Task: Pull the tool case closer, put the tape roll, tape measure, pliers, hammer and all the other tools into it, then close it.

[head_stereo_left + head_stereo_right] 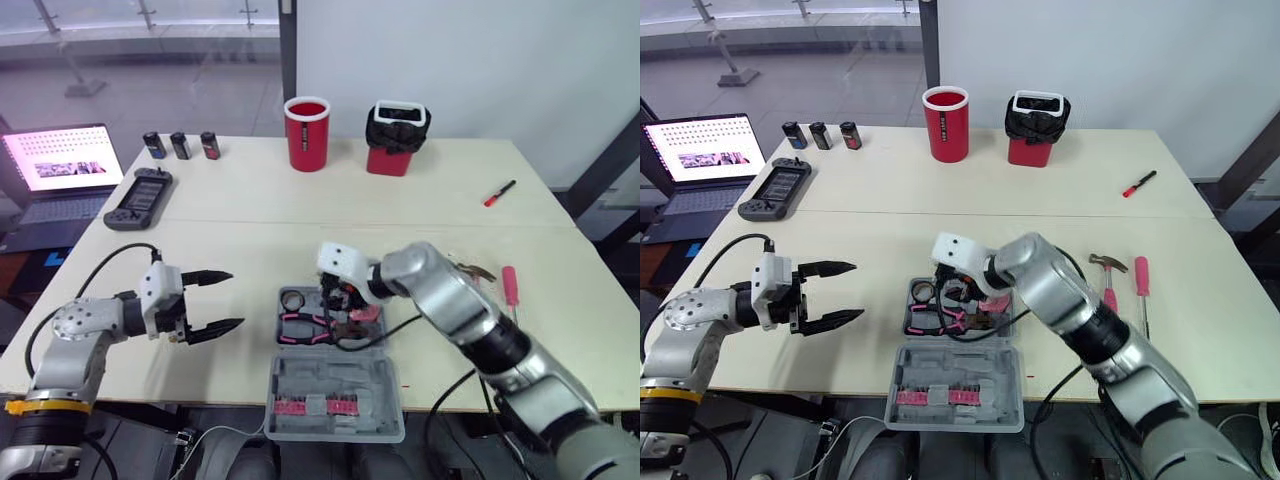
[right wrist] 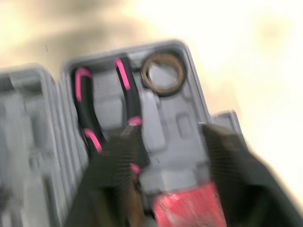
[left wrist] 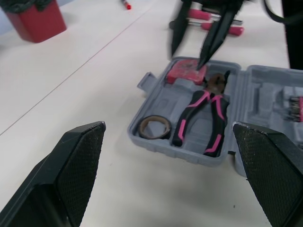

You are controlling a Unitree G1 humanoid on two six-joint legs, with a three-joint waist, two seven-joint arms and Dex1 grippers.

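Cream table against a white wall — bright glazing beyond, left.

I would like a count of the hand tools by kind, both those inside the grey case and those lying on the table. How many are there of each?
tape roll: 1
pliers: 1
tape measure: 1
hammer: 1
screwdriver: 1
Total: 5

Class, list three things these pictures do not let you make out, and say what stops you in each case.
1. Tape measure: smeared by motion blur in the right wrist view.
2. Pink bits in the tool case lid: too small to identify in the eye views.
3. Laptop: cut off by the left eye view's left edge.
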